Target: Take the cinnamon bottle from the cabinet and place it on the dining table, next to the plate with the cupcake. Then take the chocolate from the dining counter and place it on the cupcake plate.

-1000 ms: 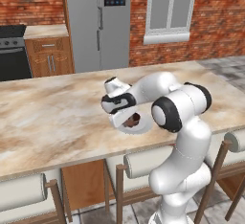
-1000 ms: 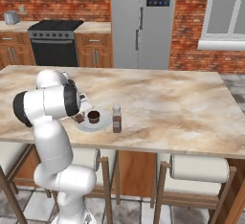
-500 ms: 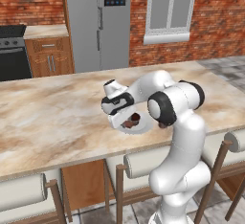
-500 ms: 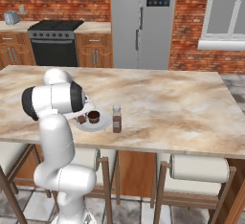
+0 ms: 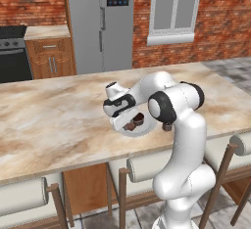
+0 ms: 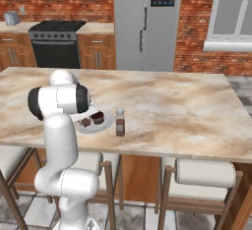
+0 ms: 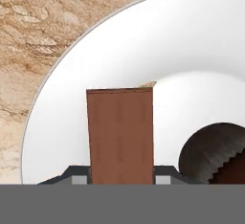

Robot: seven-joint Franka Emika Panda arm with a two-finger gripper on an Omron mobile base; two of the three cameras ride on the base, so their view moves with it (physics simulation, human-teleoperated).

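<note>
My white arm folds low over the marble table [image 5: 59, 120], claw [image 7: 121, 180] gripping the flat brown chocolate bar [image 7: 120, 132] above the round white plate [image 7: 95, 55], beside the dark cupcake [image 7: 217, 156].

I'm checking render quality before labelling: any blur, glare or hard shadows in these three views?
Left base view: sharp, even light, no glare on the dining table. Right base view: soft shadow beside the cinnamon bottle. Hand view: chocolate crisp against the plate, no blur.

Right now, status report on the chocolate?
Gripper shut on chocolate, over the plate. Cupcake beside it. Cinnamon bottle already next to plate. Nothing blocking.
</note>
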